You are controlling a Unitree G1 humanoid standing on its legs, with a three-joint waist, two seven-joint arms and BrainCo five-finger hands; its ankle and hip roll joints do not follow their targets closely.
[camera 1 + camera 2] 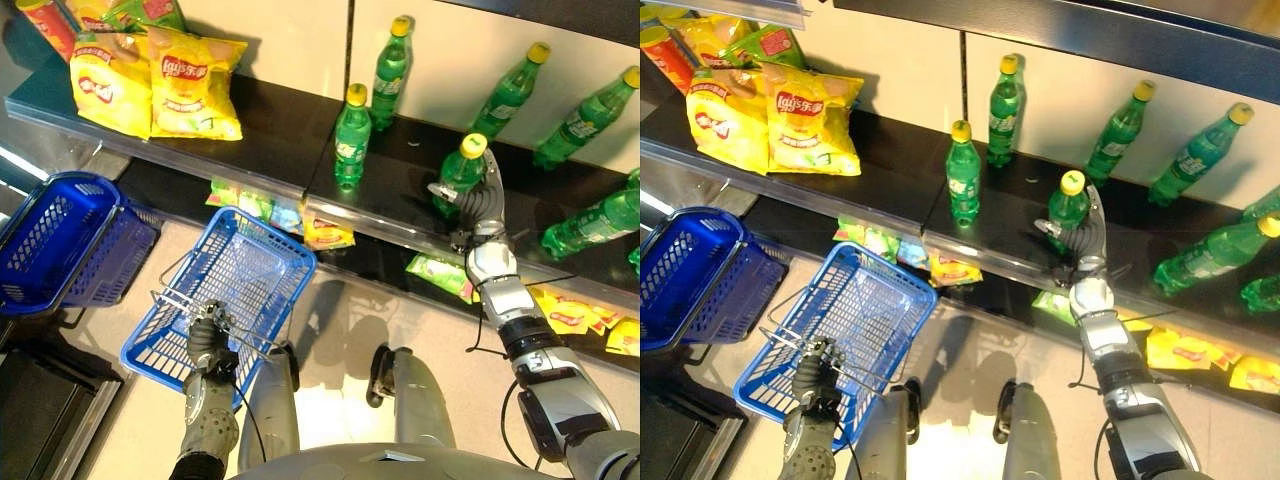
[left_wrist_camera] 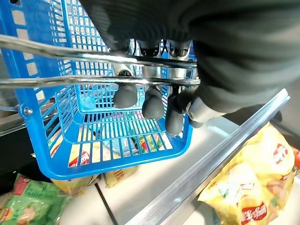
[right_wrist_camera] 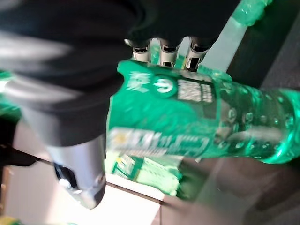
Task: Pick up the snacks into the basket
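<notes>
- Where the scene begins on the left, we note stacked dark-blue baskets (image 1: 60,235) on the floor, and above them yellow chip bags (image 1: 190,85) lying on the dark shelf (image 1: 270,130).
- Our left hand (image 1: 207,338) is curled round the metal handle (image 2: 70,80) of the light-blue basket (image 1: 225,290); the left wrist view shows the fingers (image 2: 152,101) hooked over both wires. The basket hangs in front of the lower shelf, and we see no snack inside it.
- More snack packets (image 1: 325,235) sit on the lower shelf just behind the basket's far rim.
- One green bottle (image 1: 352,135) stands upright mid-shelf, others lean against the back wall further right.
- Our right hand (image 1: 480,205) is open beside a yellow-capped green bottle (image 1: 458,175) on the shelf; the right wrist view shows fingers (image 3: 164,51) beside its label.
- Yellow packets (image 1: 575,315) lie on the lower shelf at far right.
</notes>
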